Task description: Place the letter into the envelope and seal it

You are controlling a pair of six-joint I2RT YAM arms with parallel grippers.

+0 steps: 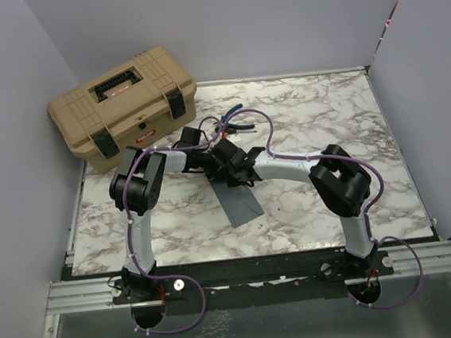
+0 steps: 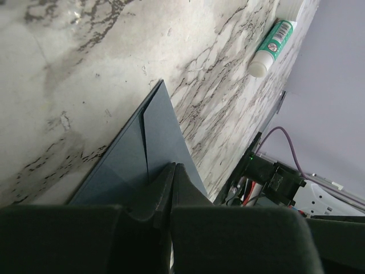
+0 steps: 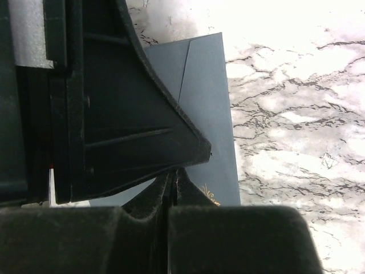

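Slate-blue envelope [image 1: 241,203] lies flat mid-desk [image 1: 325,127]; left claw [image 2: 173,171] and right claw [image 3: 173,177], both clenched, meet over its far end, pinch unclear. Letter unseen. Light, floppy, easily creased paper: probably best taken by an edge

Matt paper, sheeny marble
The flat slate blue-grey paper envelope [image 2: 128,165] looks smooth and matt; the white grey-veined marble-pattern tabletop [image 1: 325,119] shows a faint sheen; the tan rectangular toolbox [image 1: 124,107] is ribbed, dull plastic.
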